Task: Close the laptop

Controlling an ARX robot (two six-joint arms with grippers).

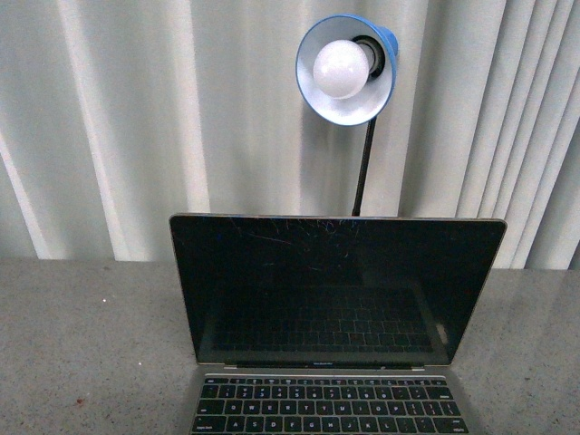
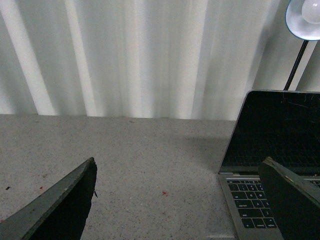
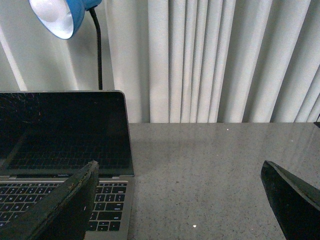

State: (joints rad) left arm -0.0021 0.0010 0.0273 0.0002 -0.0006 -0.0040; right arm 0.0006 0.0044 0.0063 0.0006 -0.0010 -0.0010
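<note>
Left wrist view: the left gripper (image 2: 180, 202) has its jaws spread wide, with only bare table (image 2: 150, 160) between them. One finger (image 2: 292, 200) shows in front of the keyboard of the laptop (image 2: 272, 135), and I cannot tell whether it touches. The right gripper (image 3: 177, 205) is just as wide apart and empty. The laptop stands open on the grey table between the two grippers, its dark scratched screen upright. Behind it are a blue lamp (image 1: 346, 68) and a pale curtain (image 1: 136, 118).

One laptop (image 1: 337, 299), one blue lamp (image 1: 387, 43) with one bulb (image 1: 341, 69), one table (image 1: 82, 344), two grippers: left gripper (image 2: 180, 162), right gripper (image 3: 180, 165).
</note>
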